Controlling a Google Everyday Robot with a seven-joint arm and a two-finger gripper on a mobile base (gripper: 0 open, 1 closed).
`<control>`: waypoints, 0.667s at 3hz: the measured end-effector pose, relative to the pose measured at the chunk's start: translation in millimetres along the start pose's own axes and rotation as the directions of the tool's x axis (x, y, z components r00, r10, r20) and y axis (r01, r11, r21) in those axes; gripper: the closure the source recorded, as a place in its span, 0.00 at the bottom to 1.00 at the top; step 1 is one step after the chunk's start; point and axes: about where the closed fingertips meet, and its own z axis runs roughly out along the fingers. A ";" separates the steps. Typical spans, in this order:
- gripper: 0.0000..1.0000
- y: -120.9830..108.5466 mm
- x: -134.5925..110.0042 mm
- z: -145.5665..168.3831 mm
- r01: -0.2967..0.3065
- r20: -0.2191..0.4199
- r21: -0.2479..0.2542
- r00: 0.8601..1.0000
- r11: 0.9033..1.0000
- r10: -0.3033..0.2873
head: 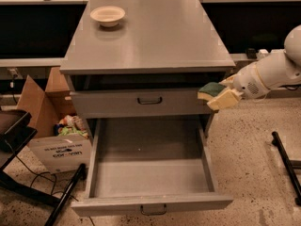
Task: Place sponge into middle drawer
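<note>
- One drawer stands pulled out: the middle drawer, wide and deep, its flat grey floor showing from wall to wall, with low side walls and a small dark loop handle on its front edge.
- Above it, the upper drawer front sits flush in the grey cabinet, with a black bar handle at its centre.
- The sponge is not in any container. It is in the air at the cabinet's right front corner, level with the upper drawer front and higher than the open drawer, green face up, yellow foam below.
- The gripper reaches in from the right on a white arm, and its cream fingers are clamped on the sponge. Whether the sponge hangs over the drawer's right wall or just outside it, I cannot tell.
- A cream round bowl rests on the cabinet top near the back left corner, only its pale inside showing.
- Left of the cabinet, on the floor, an open cardboard box holds a jumble of colourful items too blurred to name.
</note>
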 end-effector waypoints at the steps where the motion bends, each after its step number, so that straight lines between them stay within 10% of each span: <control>1: 1.00 -0.7 -7.8 10.3 0.018 0.000 0.000 1.000 1.000 -0.018; 2: 1.00 21.6 5.2 71.0 0.038 0.031 -0.087 0.999 0.995 -0.036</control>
